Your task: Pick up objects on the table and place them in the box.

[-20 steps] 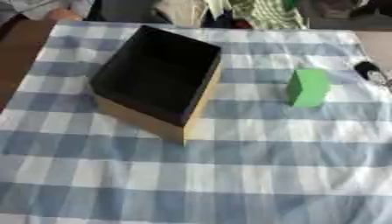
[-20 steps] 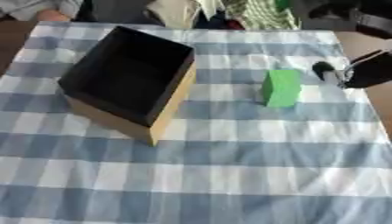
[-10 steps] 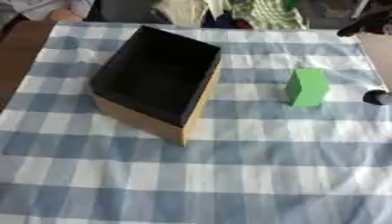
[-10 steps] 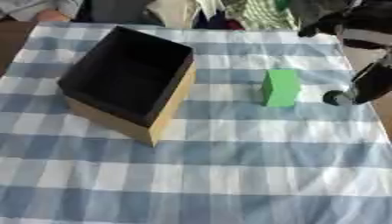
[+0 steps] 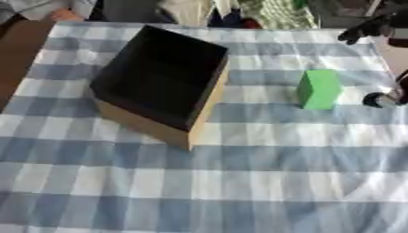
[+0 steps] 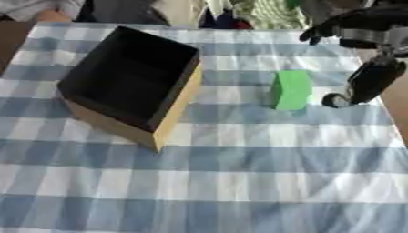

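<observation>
Black robot right hand [image 6: 363, 54] at 3 o'clock, fingers spread, holding nothing, just beside upright green block [image 6: 291, 89], open-topped black-lined cardboard box [image 6: 131, 84] at 9 o'clock, bare blue-and-white checked tablecloth [image 6: 239, 182] toward 6 o'clock.

Box [image 6: 131, 88] sits on the tablecloth [image 6: 239, 182], left of centre, turned askew, open top up. Block [image 6: 291, 89] stands upright on the cloth to the right of the box, well apart from it. Right hand [image 6: 368, 79] hangs at the right edge, just right of the block, not touching it. Near half of the cloth carries nothing else.
</observation>
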`<state>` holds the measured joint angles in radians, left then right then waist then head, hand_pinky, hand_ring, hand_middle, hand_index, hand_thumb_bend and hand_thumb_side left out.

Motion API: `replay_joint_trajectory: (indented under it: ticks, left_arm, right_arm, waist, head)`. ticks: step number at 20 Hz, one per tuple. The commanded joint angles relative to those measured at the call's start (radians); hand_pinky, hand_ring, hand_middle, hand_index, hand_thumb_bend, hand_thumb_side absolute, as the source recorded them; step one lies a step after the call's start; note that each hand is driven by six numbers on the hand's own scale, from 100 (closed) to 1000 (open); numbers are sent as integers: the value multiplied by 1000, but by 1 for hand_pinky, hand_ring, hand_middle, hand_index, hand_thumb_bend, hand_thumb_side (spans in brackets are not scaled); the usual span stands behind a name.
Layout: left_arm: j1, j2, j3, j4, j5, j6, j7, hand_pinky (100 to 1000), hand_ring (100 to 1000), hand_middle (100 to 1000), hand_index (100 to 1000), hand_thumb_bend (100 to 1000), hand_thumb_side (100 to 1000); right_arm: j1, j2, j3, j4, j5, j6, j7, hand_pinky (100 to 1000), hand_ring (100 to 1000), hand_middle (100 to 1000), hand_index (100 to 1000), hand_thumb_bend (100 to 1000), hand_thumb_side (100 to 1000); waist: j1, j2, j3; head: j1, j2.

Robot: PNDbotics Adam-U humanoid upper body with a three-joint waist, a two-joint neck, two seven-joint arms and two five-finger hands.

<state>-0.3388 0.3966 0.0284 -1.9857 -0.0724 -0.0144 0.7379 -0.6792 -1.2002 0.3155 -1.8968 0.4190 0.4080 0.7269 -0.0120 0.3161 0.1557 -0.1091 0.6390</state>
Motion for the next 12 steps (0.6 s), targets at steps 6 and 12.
replay_joint_trajectory:
  ticks: [6, 12]
  left_arm:
    - [-12, 22, 1, -14, -3, 2, -1, 649, 719, 608, 756, 199, 443]
    - [-11, 20, 2, -14, -3, 3, 0, 648, 719, 608, 755, 196, 442]
  right_arm:
    - [-98, 52, 44, 116, 0, 36, 26, 990, 985, 897, 1000, 414, 100]
    - [-147, 103, 65, 231, 52, 7, 42, 998, 1000, 902, 1000, 429, 100]
  waist:
    - [5, -9, 6]
    - [7, -4, 10]
  head:
    - [-10, -13]
    - [-13, -16]
